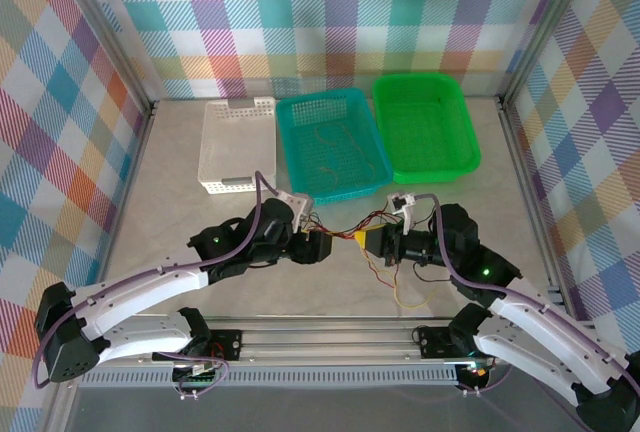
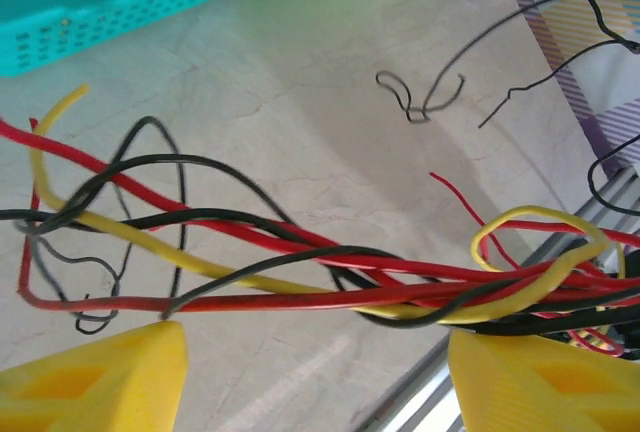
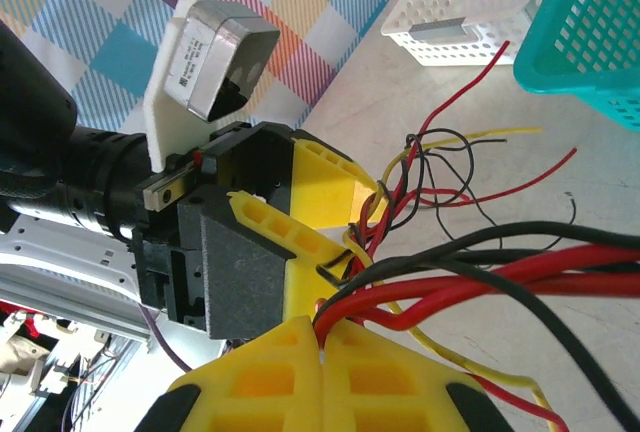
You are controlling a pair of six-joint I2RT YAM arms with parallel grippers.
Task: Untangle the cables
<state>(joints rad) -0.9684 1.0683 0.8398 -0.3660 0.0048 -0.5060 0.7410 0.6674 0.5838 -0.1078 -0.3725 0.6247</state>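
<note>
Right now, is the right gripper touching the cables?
Touching. The right wrist view shows the right gripper shut on the cables, red and black strands emerging from between its yellow fingers.

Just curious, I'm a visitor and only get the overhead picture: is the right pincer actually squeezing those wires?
Observer: Yes. The right wrist view shows the right pincer shut on the cables, with red, black and yellow strands coming out between its tips.
Visitor: And the left one?
Observer: In the left wrist view the left pincer is open. Its yellow fingers stand apart, with the bundle crossing the gap.
Visitor: Is it badly knotted?
Observer: Up close in that view the strands cross over one another, and a yellow wire curls into a loop.
</note>
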